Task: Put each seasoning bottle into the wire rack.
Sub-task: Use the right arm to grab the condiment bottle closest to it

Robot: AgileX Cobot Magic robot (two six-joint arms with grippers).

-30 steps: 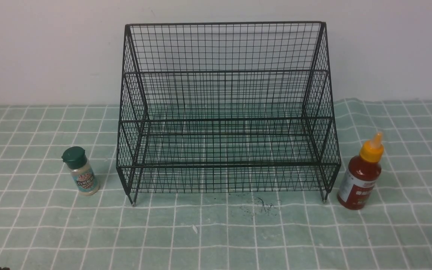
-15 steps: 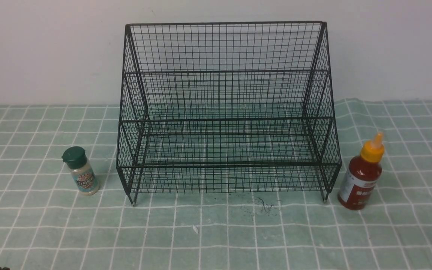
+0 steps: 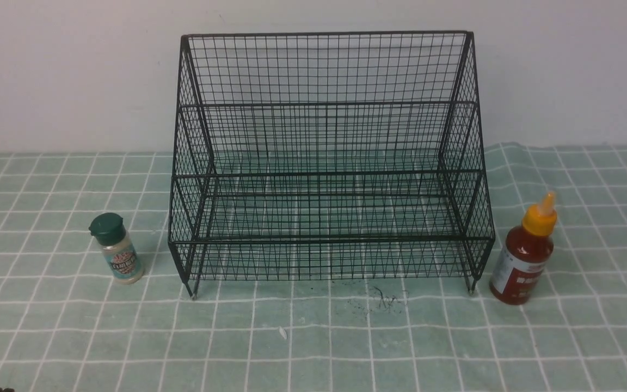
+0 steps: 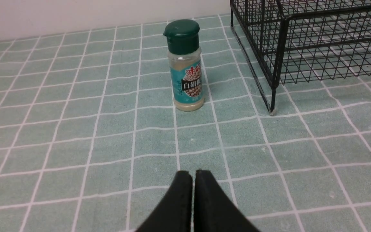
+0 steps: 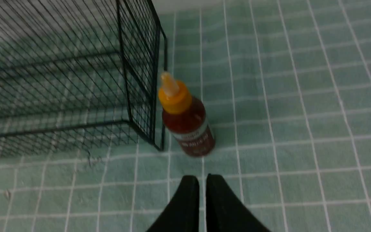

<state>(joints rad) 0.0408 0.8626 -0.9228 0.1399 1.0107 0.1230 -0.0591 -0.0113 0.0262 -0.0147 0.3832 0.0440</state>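
The black wire rack (image 3: 324,238) stands at the middle back, its shelves bare. Left of it, upright on the cloth, is the small shaker (image 3: 116,247) with dark green cap and teal label. The red sauce bottle (image 3: 523,261) with orange nozzle cap stands upright just right of the rack's front foot. In the left wrist view my left gripper (image 4: 194,172) is shut and empty, well short of the shaker (image 4: 185,64) and the rack (image 4: 274,64). My right gripper (image 5: 202,176) hovers a short way before the red bottle (image 5: 187,122), jaws parted by a narrow slit, holding nothing. The rack's side (image 5: 140,80) is beside the bottle.
A pale green checked cloth (image 3: 74,337) covers the table up to a white wall (image 3: 63,76). Dark smudges (image 3: 381,299) and a small white speck (image 3: 282,332) lie on the cloth in front of the rack. Neither arm shows in the front view.
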